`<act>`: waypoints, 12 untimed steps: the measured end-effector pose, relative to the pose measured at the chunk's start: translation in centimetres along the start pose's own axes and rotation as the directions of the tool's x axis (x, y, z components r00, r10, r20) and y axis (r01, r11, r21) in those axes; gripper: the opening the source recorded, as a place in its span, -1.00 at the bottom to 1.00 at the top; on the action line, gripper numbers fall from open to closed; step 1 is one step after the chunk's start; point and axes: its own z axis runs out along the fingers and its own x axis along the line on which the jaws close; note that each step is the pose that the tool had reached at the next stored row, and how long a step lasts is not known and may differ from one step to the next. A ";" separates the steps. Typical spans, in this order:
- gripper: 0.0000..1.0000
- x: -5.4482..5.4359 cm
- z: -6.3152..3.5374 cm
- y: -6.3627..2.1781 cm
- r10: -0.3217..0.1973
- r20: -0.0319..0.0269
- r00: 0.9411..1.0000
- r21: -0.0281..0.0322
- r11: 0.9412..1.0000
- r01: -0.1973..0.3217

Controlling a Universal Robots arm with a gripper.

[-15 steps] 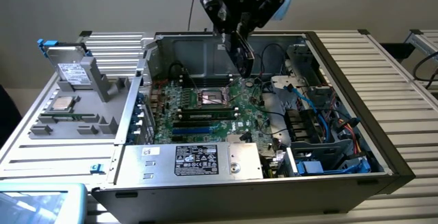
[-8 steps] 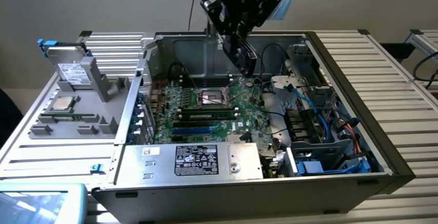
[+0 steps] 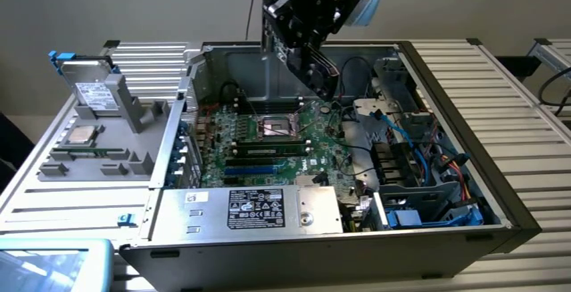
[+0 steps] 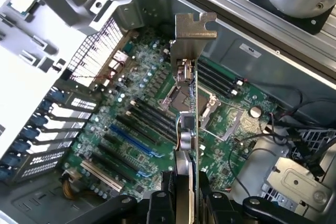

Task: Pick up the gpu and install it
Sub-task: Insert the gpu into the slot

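Green card with a black cooler, the gpu [image 3: 309,65], is clamped in the gripper [image 3: 306,13] and held in the air over the open computer case [image 3: 450,78]. It hangs tilted, its upper end at the gripper and its lower end over the back part of the motherboard [image 3: 267,141], near the CPU socket [image 3: 278,129].

In the wrist view the gpu [image 4: 187,129] appears edge-on, with its silver bracket [image 4: 195,26] at the far end. The gripper [image 4: 185,200] grasps it, one black finger on each side. The motherboard [image 4: 139,103] lies below it, and the card is not seated in any slot. The blue expansion slot [image 4: 131,139] stands unoccupied.

A memory stick [image 3: 272,150] sits in its slot beside the socket. At the exterior view's left, a grey fixture tray [image 3: 98,155] stands beside the case.
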 end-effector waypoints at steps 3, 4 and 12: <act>-0.44 0.0 0.03 0.00 -0.053 -0.007 0.999 0.001 0.999 0.053; -0.44 0.0 0.05 -0.01 -0.072 -0.010 0.997 0.001 0.997 0.072; -0.44 0.0 0.20 -0.03 -0.214 -0.029 0.976 0.001 0.977 0.214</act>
